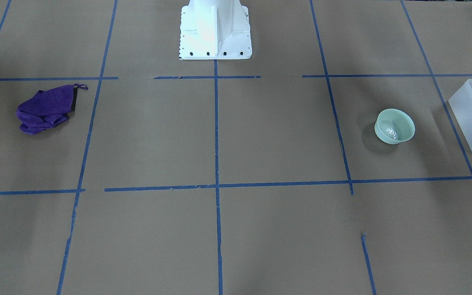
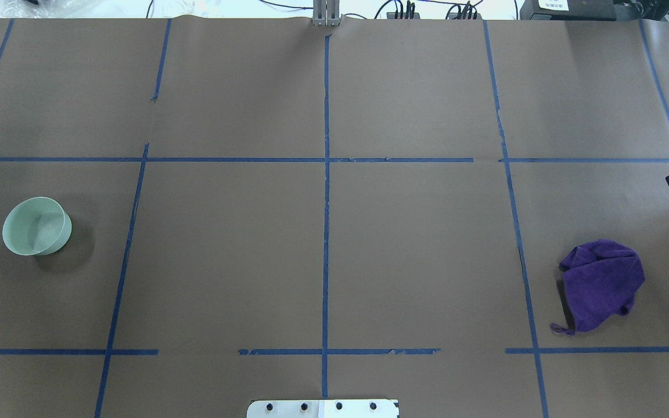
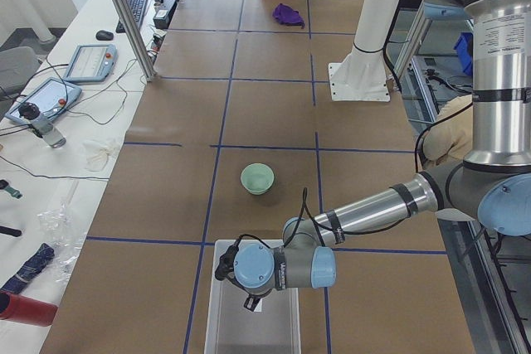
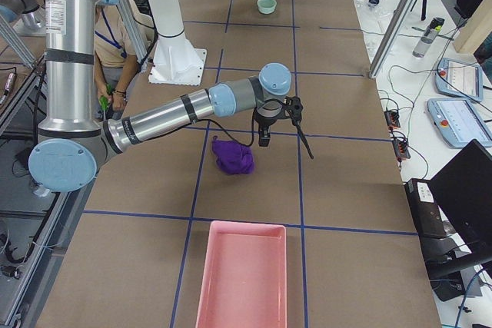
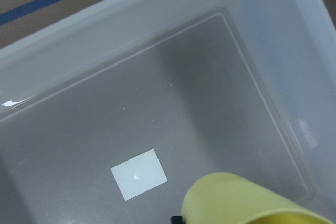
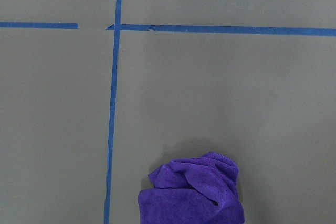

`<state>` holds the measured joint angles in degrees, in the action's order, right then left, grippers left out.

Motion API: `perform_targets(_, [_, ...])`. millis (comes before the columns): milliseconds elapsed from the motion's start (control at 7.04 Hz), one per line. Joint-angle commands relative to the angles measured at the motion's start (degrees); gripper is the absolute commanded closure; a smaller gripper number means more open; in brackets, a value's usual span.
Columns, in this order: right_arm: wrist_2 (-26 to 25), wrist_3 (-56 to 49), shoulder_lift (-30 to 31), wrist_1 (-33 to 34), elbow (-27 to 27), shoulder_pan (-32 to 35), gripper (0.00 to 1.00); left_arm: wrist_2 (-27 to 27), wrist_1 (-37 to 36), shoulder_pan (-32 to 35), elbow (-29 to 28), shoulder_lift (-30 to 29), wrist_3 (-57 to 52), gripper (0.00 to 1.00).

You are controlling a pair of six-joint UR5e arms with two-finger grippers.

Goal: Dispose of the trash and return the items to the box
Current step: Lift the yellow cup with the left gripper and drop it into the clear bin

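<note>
A frosted, translucent white plastic box (image 5: pixel 157 35) with straight walls and rounded corners stands at the table's end on the robot's left. The left gripper (image 3: pixel 247 298) hangs over it, clenched on a small, smooth, bright yellow tapered cup (image 5: pixel 236 200); its fingers are mostly out of sight. The cup is tilted above the box floor, near a small white label (image 5: pixel 138 174). Close by, a glossy pale green bowl (image 1: pixel 394 126) sits upright. A crumpled purple cloth (image 2: pixel 601 286) lies well apart, near the right gripper (image 4: pixel 286 144); that gripper is spread open. Matte brown paper (image 2: pixel 224 261) gridded with blue tape (image 2: pixel 326 232) covers the table. A pink tray (image 4: pixel 242 282) sits at its right end.
</note>
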<state>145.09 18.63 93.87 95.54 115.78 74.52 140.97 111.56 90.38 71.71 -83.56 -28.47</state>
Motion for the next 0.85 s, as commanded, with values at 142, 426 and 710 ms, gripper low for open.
perform_targets(142, [0.02,0.00,0.00,0.00,0.06,-0.08,0.00,1.77,2.25,-2.83,-1.40,-0.11,0.34,1.00])
perform_targets(426, [0.02,0.00,0.00,0.00,0.06,-0.08,0.00,1.77,2.34,-3.54,-1.49,-0.12,0.34,0.77])
perform_targets(710, [0.02,0.00,0.00,0.00,-0.02,-0.08,0.00,1.68,4.43,-3.63,-1.40,-0.12,0.43,0.00])
